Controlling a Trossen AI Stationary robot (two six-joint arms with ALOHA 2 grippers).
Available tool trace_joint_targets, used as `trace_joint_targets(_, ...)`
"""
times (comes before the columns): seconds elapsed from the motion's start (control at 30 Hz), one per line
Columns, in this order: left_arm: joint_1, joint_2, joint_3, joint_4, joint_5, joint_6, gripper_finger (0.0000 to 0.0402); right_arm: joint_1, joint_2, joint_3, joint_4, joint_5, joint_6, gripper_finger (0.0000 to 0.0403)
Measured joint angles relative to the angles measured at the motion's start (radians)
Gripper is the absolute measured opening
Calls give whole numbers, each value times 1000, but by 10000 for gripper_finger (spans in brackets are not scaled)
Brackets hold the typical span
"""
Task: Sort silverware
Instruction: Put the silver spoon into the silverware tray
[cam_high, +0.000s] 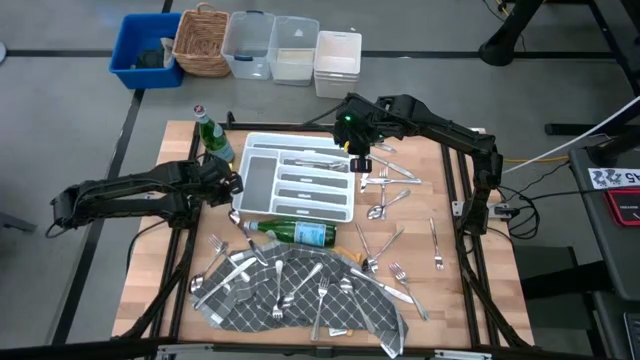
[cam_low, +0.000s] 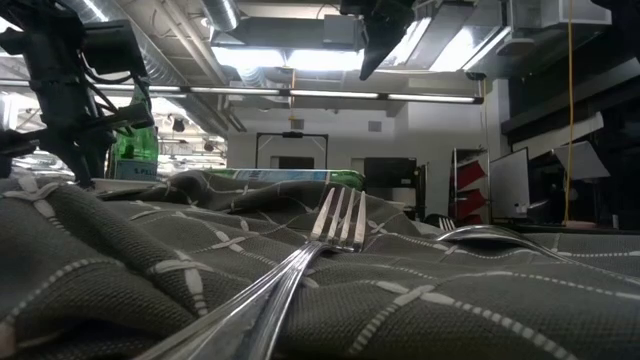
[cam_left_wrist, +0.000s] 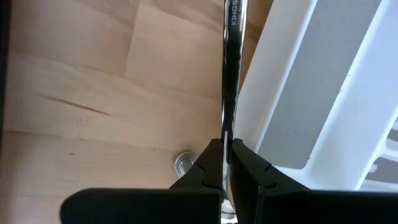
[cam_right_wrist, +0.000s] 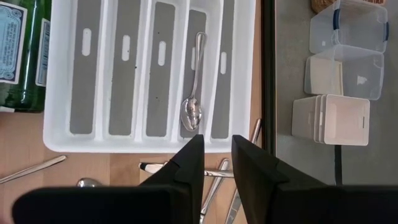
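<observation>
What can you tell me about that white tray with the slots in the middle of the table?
The white tray looks like plastic, rectangular, with long parallel slots lined grey. It lies flat on the wooden table. One slot holds a shiny spoon. A green bottle lies along one side; another stands near a corner. The right hand hovers above its edge.

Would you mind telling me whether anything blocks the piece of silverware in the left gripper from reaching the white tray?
Nothing visible does. The left gripper is shut on a slim piece of silverware right beside the white tray's outer wall, with only bare wooden table on the other side.
</observation>
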Motion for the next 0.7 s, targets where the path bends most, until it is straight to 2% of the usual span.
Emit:
trace_joint_targets(0.53,0,0,0,3,55,-15,2,0,0,0,-5,0,0,85)
trace_joint_targets(0.7,-1,1,0,-1,32,-67,3,0,0,0,-4,0,0,85)
